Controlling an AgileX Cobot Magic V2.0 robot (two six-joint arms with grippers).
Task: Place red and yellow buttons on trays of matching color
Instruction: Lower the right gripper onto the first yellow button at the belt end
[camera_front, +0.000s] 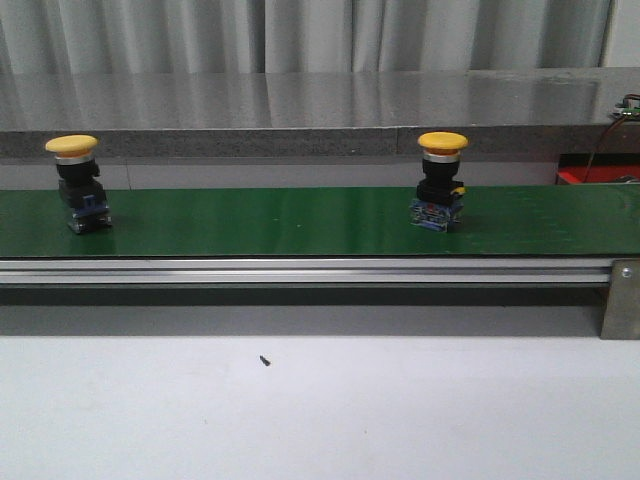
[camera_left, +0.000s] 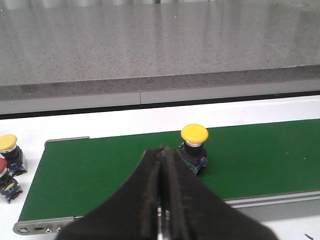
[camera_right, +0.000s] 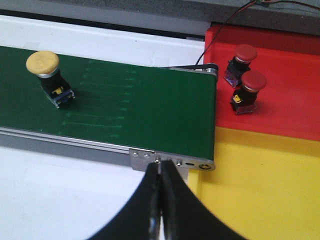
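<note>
A white worktop (camera_front: 320, 410) carries a long green conveyor belt (camera_front: 300, 220) that runs left to right, with a grey stone ledge (camera_front: 300, 100) behind it. At the belt's right end lie two trays side by side: a red tray (camera_right: 280, 100) farther off and a yellow tray (camera_right: 265, 185) nearer; the yellow one shows nothing on its visible part. Two yellow buttons stand upright on the belt, well apart: the left yellow button (camera_front: 76, 184) near the left side of the front view and the right yellow button (camera_front: 440, 180) right of centre. Two red buttons (camera_right: 247, 85) sit just beside each other in the red tray. Off the belt's left end, a further yellow button (camera_left: 10, 150) and a red one (camera_left: 5, 177) rest on the worktop. The left end effector (camera_left: 162, 200) is clenched with nothing in it, hovering near the belt's near edge. The right end effector (camera_right: 160, 200) is likewise clenched and empty, near the belt's right end. A small dark speck (camera_front: 264, 360) lies on the worktop.
</note>
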